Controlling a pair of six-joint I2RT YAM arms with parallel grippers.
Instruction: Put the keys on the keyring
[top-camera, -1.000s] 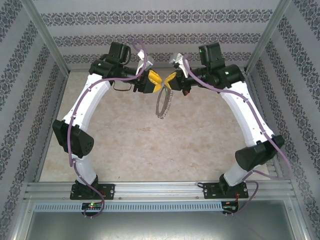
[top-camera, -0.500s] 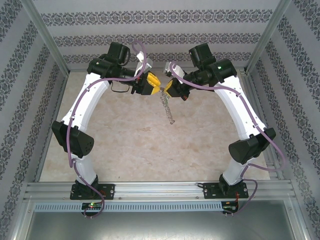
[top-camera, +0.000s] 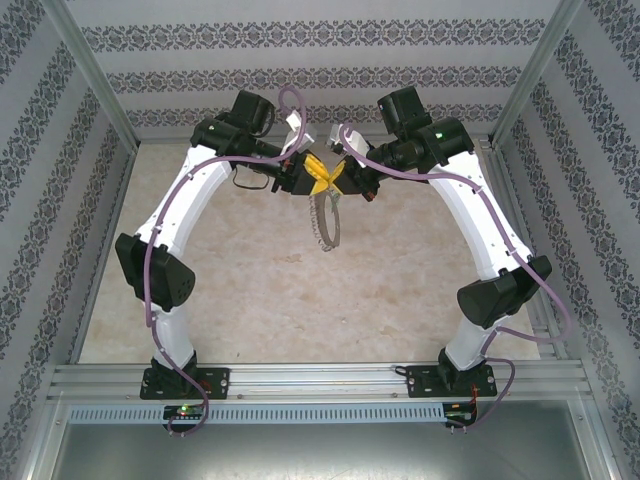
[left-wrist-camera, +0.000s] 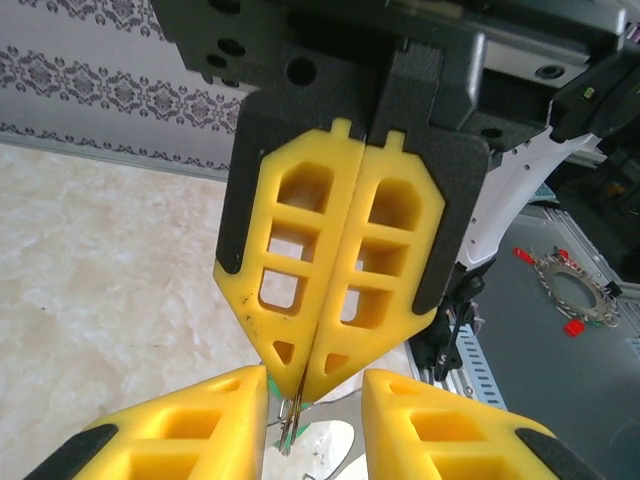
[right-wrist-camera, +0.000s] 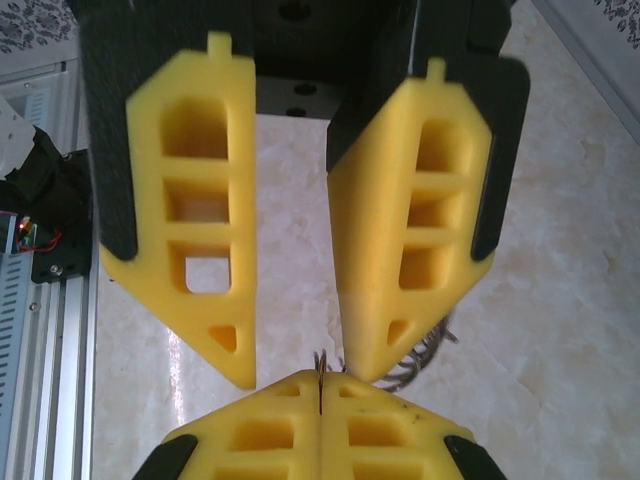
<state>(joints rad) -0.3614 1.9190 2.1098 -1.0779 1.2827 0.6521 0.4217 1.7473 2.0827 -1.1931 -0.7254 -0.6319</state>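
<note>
Keyring (top-camera: 323, 222) is seen hanging above the far middle of the table (top-camera: 250, 290). It dangles from the tip of the right gripper (left-wrist-camera: 305, 380), whose yellow fingers (left-wrist-camera: 395, 260) are pressed flat together on a thin strand of its metal. The left gripper (right-wrist-camera: 303, 372) is pointed straight at that tip, nose to nose. Its fingers (right-wrist-camera: 195, 230) are spread, one on each side of the clenched tip, with a clear gap between them. Whether the ring is touched by them cannot be told. In the right wrist view, small metal bits of the loop are glimpsed just behind one spread finger.
</note>
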